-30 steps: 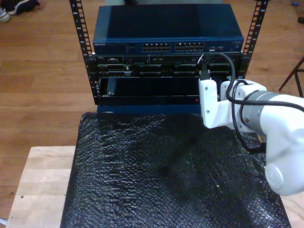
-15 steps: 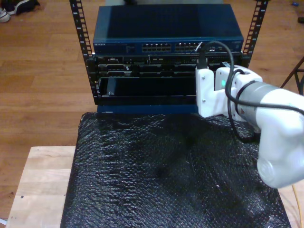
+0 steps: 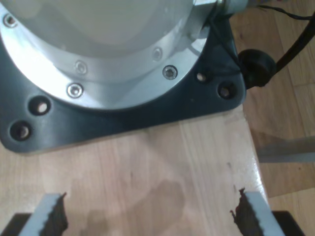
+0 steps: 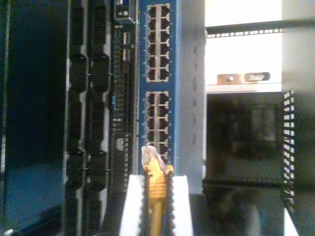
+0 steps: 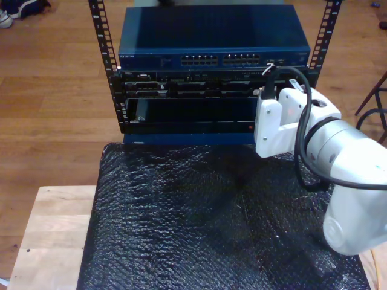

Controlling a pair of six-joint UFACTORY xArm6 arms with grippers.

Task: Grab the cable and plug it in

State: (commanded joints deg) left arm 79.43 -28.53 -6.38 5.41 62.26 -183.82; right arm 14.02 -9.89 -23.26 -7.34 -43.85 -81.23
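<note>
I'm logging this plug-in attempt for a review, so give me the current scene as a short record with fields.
cable: yellow-orange cable with a clear plug at its tip, held between the jaws of my second gripper
plug state: close in front of the blue switch, not yet seated in a port
second arm: reaching toward the rack at the exterior view's right
first gripper: jaws apart over bare wood, holding nothing
work surface: black bubble wrap over a wooden table

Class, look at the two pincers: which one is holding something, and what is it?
My second pincer: its jaws are shut on the yellow cable, plug tip towards the blue switch. My first pincer is open over bare wood.
</note>
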